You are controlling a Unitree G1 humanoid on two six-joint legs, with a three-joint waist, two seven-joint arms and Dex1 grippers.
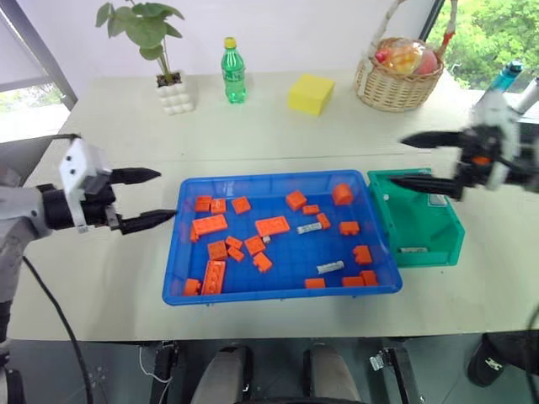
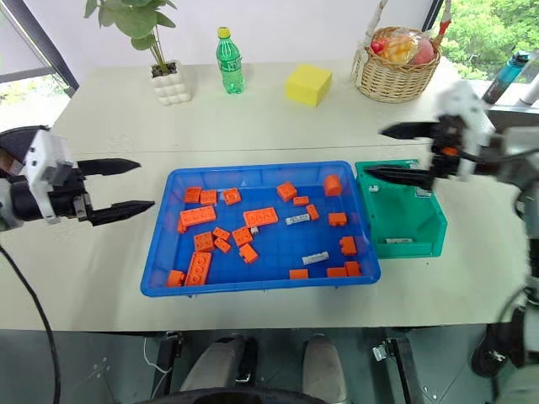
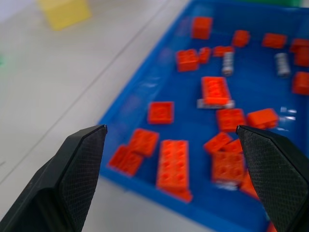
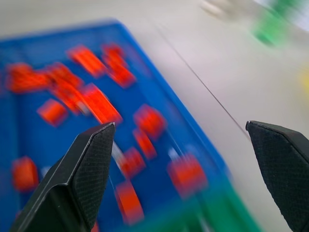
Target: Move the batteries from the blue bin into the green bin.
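Pale cream worktop (image 1: 278, 135), matte, with a thin seam line running across it behind the bins. Near edge drops to a dark floor.

Nearest the front edge: the blue bin (image 1: 179, 244), lying flat, long side facing the robot. Inside, scattered orange bricks (image 1: 272, 225), most toward its left half and along the right wall. Among them the batteries (image 1: 330, 267): one near the front right, one (image 1: 309, 228) nearer the middle, a third small grey one just beside a central brick. All three lie flat on the bin floor.

The green bin (image 1: 421, 231) stands just beside the blue bin's right wall, white label at its back right. Cannot tell what lies inside.

Left gripper (image 1: 152, 198) hovers over bare worktop just left of the blue bin, pointing toward it, jaws spread wide and holding nothing. In the left wrist view its two black fingers (image 3: 77, 166) frame the bin's near corner and the bricks.

Right gripper (image 1: 413, 162) hangs above the green bin's back left part, pointing left toward the blue bin, jaws wide apart, empty.

Farther back, well apart from the bins: a yellow block (image 1: 310, 93), a green bottle (image 1: 233, 71) with a yellow cap, a potted plant (image 1: 168, 63) in a white bumpy pot, and at the far right a wicker basket (image 1: 396, 80) holding wrapped fruit.

Beyond: white wall, a window with green foliage at the right, a blue-capped bottle (image 1: 508, 77) at the far right edge.
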